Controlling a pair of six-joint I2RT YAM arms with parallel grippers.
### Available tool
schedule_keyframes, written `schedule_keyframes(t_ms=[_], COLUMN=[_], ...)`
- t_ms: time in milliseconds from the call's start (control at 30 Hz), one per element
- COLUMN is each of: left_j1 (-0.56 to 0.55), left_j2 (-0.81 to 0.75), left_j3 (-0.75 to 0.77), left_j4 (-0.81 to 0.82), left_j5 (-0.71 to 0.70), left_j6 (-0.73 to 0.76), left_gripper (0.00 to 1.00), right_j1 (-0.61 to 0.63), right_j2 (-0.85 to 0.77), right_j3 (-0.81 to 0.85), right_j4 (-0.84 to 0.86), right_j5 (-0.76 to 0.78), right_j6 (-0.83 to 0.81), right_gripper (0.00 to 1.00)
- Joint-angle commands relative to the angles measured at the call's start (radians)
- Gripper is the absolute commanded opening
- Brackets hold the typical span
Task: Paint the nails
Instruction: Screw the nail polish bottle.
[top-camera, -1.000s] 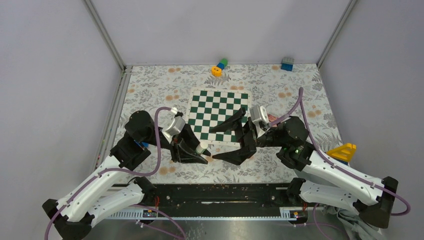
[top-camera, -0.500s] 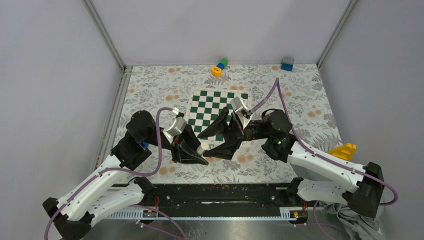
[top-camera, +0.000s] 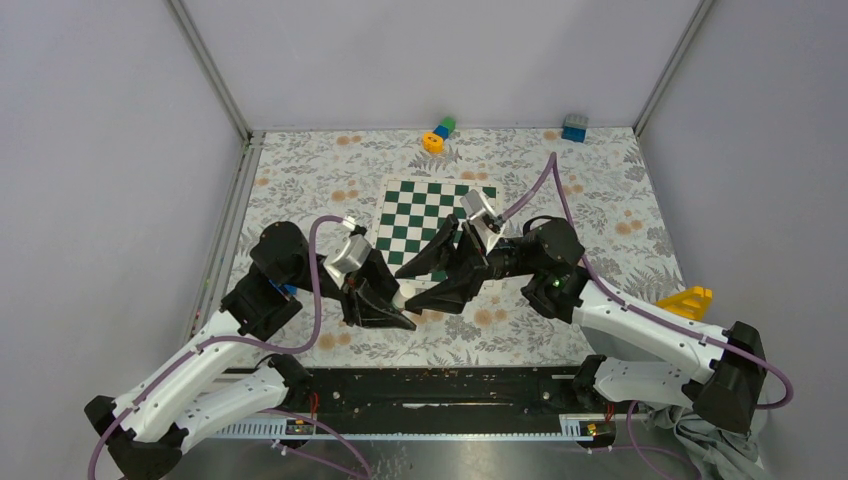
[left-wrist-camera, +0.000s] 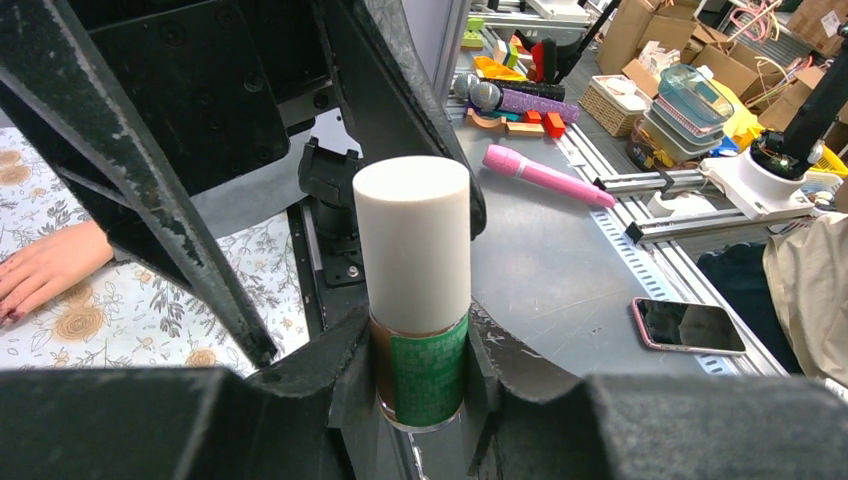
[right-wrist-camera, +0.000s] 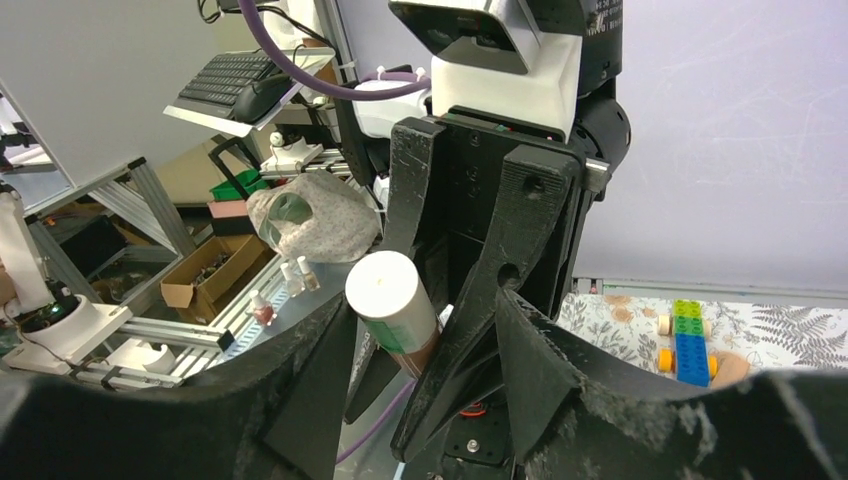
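Nails look pink-red on a hand lying on the flowery desk; which edge, I cannot tell. The left gripper squeezes the polish bottle. The right gripper is spread around its white cap. The bottle is not open yet, so no painting has begun.

The hand is cut by the left edge, its nails barely discernible.
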Motion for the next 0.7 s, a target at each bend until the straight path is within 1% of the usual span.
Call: schedule_keyframes(t_ms=[0, 200, 333, 367, 400, 467, 600, 667], left_j1=[0.001, -0.001, 0.002, 0.002, 0.004, 0.009, 0.022, 0.033], left_j2=[-0.003, -0.001, -0.008, -0.011, -0.015, -0.018, -0.031, -0.037], left_j3=[0.013, 0.015, 0.01, 0.007, 0.005, 0.003, 0.006, 0.008], left_j4=[0.002, -0.007, -0.004, 0.002, 0.005, 0.002, -0.03, -0.051], left_j5=[-0.01, -0.023, -0.039, -0.045, -0.053, -0.08, -0.182, -0.247], left_j6=[0.034, 0.037, 0.037, 0.035, 0.035, 0.034, 0.049, 0.063], left_gripper=[0.0, 0.0, 0.0, 0.0, 0.0, 0.0, 0.0, 0.0], right_j1=[0.028, 0.04, 0.045, 0.047, 0.047, 0.049, 0.056, 0.059], right_j2=[-0.021, -0.022, -0.016, -0.014, -0.012, -0.011, -0.013, -0.011], right_j3=[0.061, 0.063, 0.07, 0.07, 0.072, 0.072, 0.073, 0.073], right_j4=[-0.033, -0.049, -0.068, -0.075, -0.082, -0.098, -0.147, -0.177], right_j5=[-0.013, -0.01, -0.013, -0.012, -0.013, -0.002, 0.046, 0.086], right_j6=[-0.046, -0.057, -0.063, -0.066, -0.069, -0.074, -0.097, -0.101], right_gripper=[0.58, 0.46, 0.43, 0.41, 0.37, 0.27, 0.01, 0.0])
